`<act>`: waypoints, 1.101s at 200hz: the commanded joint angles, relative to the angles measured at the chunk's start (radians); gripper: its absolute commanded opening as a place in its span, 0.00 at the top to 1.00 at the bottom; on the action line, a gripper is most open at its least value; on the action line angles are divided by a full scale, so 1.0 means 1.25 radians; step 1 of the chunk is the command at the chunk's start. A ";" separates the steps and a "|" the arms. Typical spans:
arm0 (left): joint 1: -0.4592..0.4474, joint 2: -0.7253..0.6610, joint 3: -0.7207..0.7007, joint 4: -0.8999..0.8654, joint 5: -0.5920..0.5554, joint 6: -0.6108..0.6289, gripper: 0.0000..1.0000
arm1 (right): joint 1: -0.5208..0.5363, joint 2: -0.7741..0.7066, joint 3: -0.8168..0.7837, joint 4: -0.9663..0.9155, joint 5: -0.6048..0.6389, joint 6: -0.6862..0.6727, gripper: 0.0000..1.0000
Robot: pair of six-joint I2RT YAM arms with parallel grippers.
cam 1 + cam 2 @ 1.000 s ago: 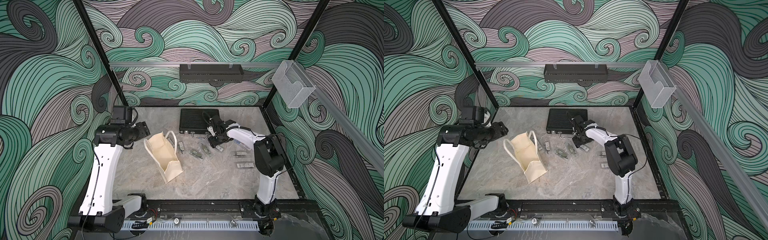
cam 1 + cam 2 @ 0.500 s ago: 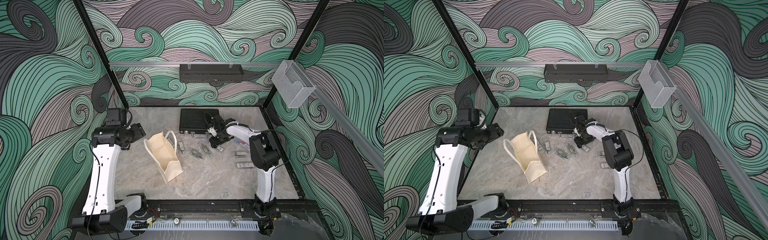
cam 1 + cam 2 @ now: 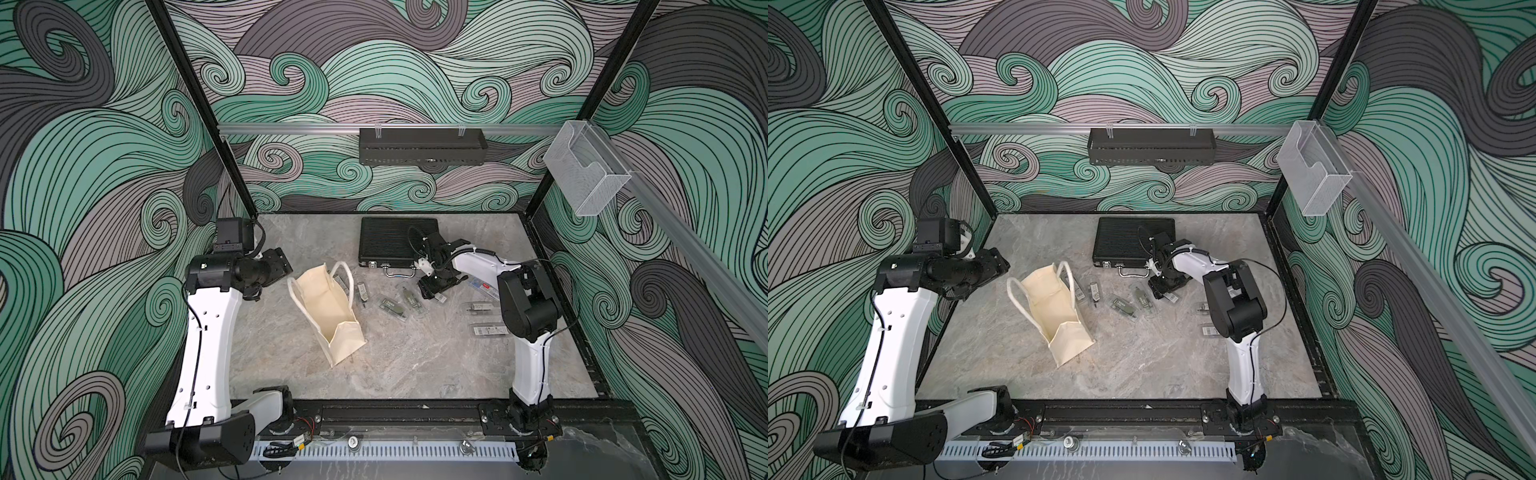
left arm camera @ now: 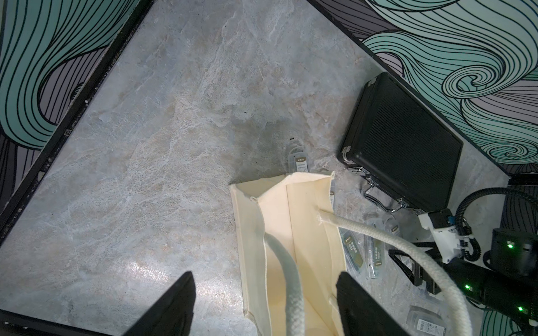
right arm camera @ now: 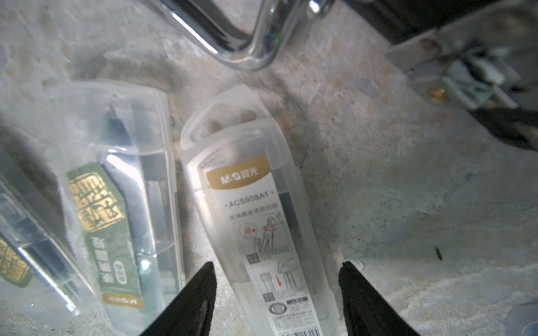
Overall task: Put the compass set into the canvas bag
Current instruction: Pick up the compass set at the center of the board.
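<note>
The cream canvas bag (image 3: 328, 303) (image 3: 1054, 303) (image 4: 291, 232) stands upright at centre-left with its mouth facing up. My left gripper (image 3: 286, 266) (image 3: 1003, 264) (image 4: 265, 275) hovers open just left of the mouth, above one rope handle, holding nothing. My right gripper (image 3: 436, 289) (image 3: 1165, 289) (image 5: 277, 263) is down at the table by the briefcase handle. Its open jaws straddle one clear compass set case (image 5: 253, 218) with a gap on each side.
A black ribbed briefcase (image 3: 395, 241) (image 4: 401, 139) lies at the back, its chrome handle (image 5: 233, 35) just beyond the straddled case. Several more clear cases are scattered between the bag and the right arm, e.g. (image 3: 390, 307) (image 3: 490, 330) (image 5: 116, 203).
The right arm's elbow has swung a little to the left while its gripper stayed low over the same case, and its jaws have narrowed slightly. The left gripper has shifted only slightly beside the bag.
</note>
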 commanded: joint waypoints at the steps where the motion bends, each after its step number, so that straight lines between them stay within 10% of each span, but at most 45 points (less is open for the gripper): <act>1: 0.005 -0.011 -0.005 0.005 0.005 0.022 0.22 | 0.009 0.009 -0.015 0.005 0.007 -0.013 0.35; 220: 0.006 -0.030 -0.078 0.060 0.100 0.002 0.22 | 0.028 -0.163 0.006 -0.068 0.039 0.107 0.59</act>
